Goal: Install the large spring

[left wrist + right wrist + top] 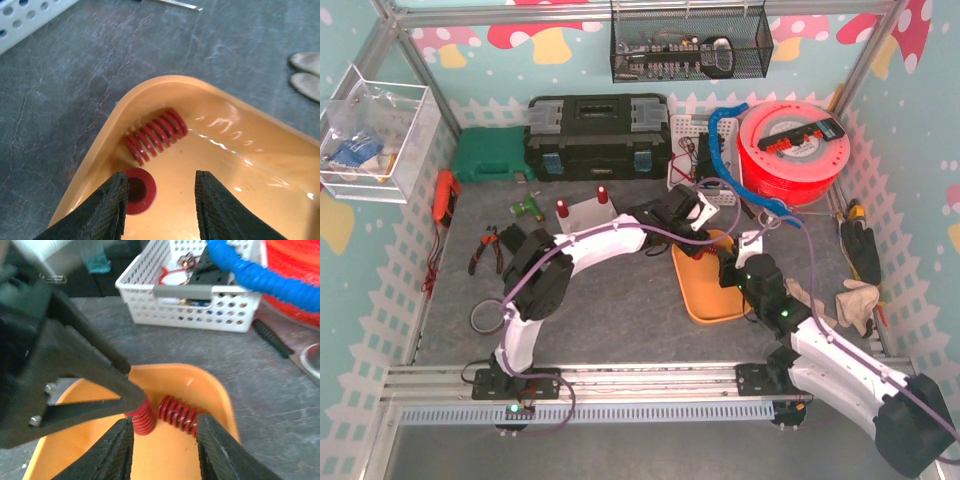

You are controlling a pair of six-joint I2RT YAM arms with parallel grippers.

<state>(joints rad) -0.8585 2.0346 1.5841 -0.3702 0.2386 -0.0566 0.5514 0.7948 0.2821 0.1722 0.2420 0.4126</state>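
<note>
1. Orange plastic tray (260,180), set on the grey bench (75,75), near a white perforated basket (190,295).
2. Red lying spring (155,134), on its side in the tray's rounded corner, close against the wall.
3. Red standing spring (140,190), on end in the same corner, just beside the lying spring. I cannot tell which of the two is the large one.
4. My left tool (161,175), hanging over that corner with its jaws partly apart and gripping nothing. The standing spring sits at the inner edge of one finger (107,210). In the right wrist view that fingertip lies over the spring's top.
5. My right tool (165,422), low over the tray with its jaws a little apart and empty. Both springs lie just past its fingertips.
6. Blue corrugated hose (260,275), draped along the basket's right side.
7. White block with two red posts (582,212), on the bench left of the tray, apart from it.
</note>
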